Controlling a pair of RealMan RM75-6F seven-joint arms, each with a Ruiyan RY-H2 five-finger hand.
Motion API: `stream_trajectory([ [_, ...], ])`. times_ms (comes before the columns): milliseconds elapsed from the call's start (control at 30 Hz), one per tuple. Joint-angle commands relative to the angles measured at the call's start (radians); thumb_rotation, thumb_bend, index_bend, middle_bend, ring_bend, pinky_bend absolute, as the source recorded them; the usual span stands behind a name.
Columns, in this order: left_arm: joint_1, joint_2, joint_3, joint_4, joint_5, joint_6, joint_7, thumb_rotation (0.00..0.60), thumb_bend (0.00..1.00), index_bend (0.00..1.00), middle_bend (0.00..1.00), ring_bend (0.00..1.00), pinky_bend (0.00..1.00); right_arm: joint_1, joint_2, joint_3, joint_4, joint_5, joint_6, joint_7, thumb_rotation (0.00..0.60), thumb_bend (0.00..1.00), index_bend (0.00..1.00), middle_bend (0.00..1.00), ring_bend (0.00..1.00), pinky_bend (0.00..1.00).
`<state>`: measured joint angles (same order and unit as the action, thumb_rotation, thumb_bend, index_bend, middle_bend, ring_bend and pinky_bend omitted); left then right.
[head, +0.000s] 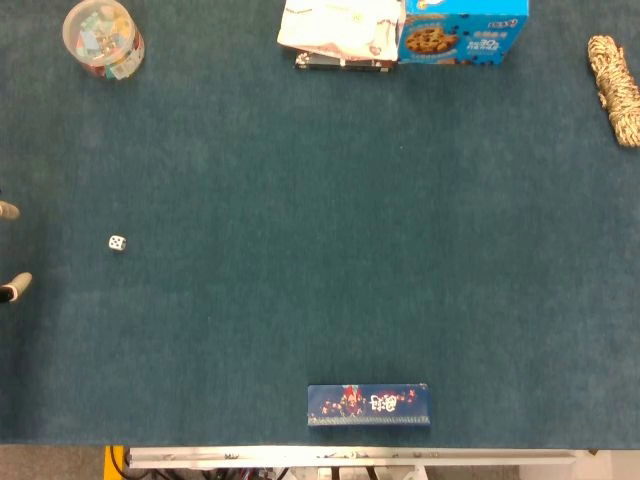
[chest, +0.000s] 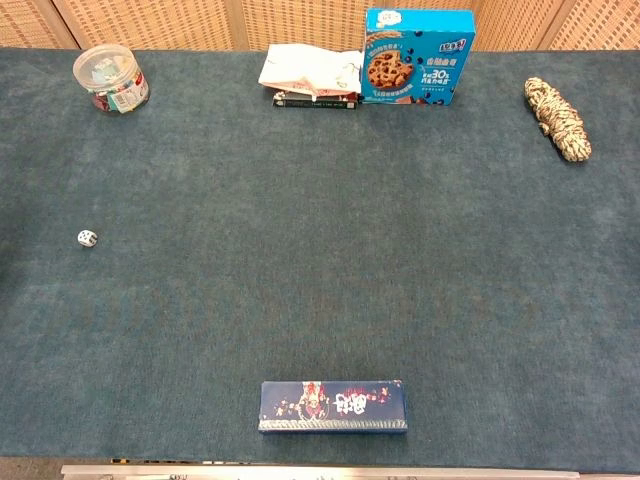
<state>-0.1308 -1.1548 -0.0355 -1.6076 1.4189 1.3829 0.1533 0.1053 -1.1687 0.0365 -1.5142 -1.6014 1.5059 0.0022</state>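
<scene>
Left hand (head: 8, 211) hovers left of the die (head: 117, 243).
Fingertips (head: 16, 286) spread, empty; a clumsy nudge might roll the die away.

blue cookie box (chest: 418, 56), number "30"

A long flat box (chest: 333, 406) lay at the table's (chest: 320, 280) near edge, centred. A die (chest: 88, 238) sat far left, mid-depth. At the far edge, a round jar (chest: 111, 78) stood left, a cookie box (chest: 418, 56) centre, a bag (chest: 310, 70) on a book (chest: 314, 99) just left of it, and a rope bundle (chest: 558, 118) right.
</scene>
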Motion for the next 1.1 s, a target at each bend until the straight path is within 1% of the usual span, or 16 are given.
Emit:
stream_trajectory([
  [33, 0.001, 0.000, 0.000, 0.000, 0.003, 0.004, -0.004, 0.600, 0.06, 0.33, 0.23, 0.18, 0.41, 0.000, -0.001, 0.000, -0.001, -0.002, 0.003, -0.001, 0.600, 0.23, 0.81, 0.62, 0.54, 0.77],
  [267, 0.004, -0.001, 0.003, 0.002, 0.009, 0.012, -0.009, 0.600, 0.06, 0.33, 0.23, 0.18, 0.41, 0.008, 0.000, -0.001, -0.004, -0.003, -0.010, 0.008, 0.600, 0.23, 0.81, 0.61, 0.54, 0.77],
  [433, 0.004, 0.007, 0.013, -0.024, 0.023, 0.009, -0.005, 0.600, 0.06, 0.33, 0.23, 0.18, 0.41, 0.009, 0.005, 0.006, -0.010, 0.002, -0.005, 0.025, 0.600, 0.23, 0.81, 0.61, 0.54, 0.77],
  [533, 0.002, 0.015, 0.025, -0.045, 0.033, -0.001, 0.008, 0.600, 0.10, 0.33, 0.24, 0.18, 0.41, 0.007, 0.008, 0.006, -0.015, -0.002, 0.004, 0.034, 0.600, 0.23, 0.81, 0.61, 0.54, 0.77],
  [600, -0.003, 0.022, 0.031, -0.063, 0.037, -0.013, 0.023, 0.600, 0.15, 0.32, 0.24, 0.18, 0.41, 0.006, 0.010, 0.007, -0.017, -0.002, 0.007, 0.040, 0.600, 0.23, 0.81, 0.61, 0.54, 0.77],
  [667, -0.009, 0.033, 0.037, -0.084, 0.038, -0.029, 0.041, 0.600, 0.24, 0.32, 0.24, 0.18, 0.41, 0.005, 0.013, 0.007, -0.019, -0.003, 0.011, 0.039, 0.600, 0.23, 0.81, 0.61, 0.54, 0.77],
  [733, -0.014, 0.041, 0.039, -0.103, 0.037, -0.037, 0.063, 0.600, 0.31, 0.32, 0.25, 0.18, 0.41, 0.004, 0.016, 0.008, -0.023, -0.004, 0.014, 0.042, 0.600, 0.23, 0.81, 0.61, 0.54, 0.77],
  [833, -0.019, 0.054, 0.044, -0.132, 0.044, -0.042, 0.090, 0.600, 0.46, 0.32, 0.26, 0.19, 0.42, 0.002, 0.017, 0.011, -0.023, -0.001, 0.020, 0.047, 0.600, 0.23, 0.81, 0.61, 0.54, 0.77],
  [900, -0.018, 0.064, 0.048, -0.151, 0.054, -0.037, 0.102, 0.600, 0.51, 0.32, 0.28, 0.21, 0.42, 0.000, 0.015, 0.013, -0.023, 0.003, 0.022, 0.041, 0.600, 0.23, 0.81, 0.61, 0.54, 0.77],
  [967, -0.016, 0.073, 0.055, -0.167, 0.068, -0.033, 0.105, 0.600, 0.57, 0.32, 0.35, 0.26, 0.43, -0.002, 0.014, 0.012, -0.025, 0.001, 0.027, 0.035, 0.600, 0.23, 0.81, 0.61, 0.54, 0.77],
  [1033, -0.016, 0.080, 0.061, -0.176, 0.076, -0.035, 0.101, 0.600, 0.60, 0.33, 0.45, 0.33, 0.45, -0.006, 0.014, 0.011, -0.027, -0.004, 0.036, 0.033, 0.600, 0.23, 0.81, 0.61, 0.54, 0.77],
  [1100, -0.021, 0.088, 0.066, -0.183, 0.077, -0.049, 0.102, 0.600, 0.64, 0.33, 0.61, 0.44, 0.47, -0.010, 0.012, 0.012, -0.027, -0.007, 0.048, 0.034, 0.600, 0.22, 0.80, 0.61, 0.54, 0.77],
])
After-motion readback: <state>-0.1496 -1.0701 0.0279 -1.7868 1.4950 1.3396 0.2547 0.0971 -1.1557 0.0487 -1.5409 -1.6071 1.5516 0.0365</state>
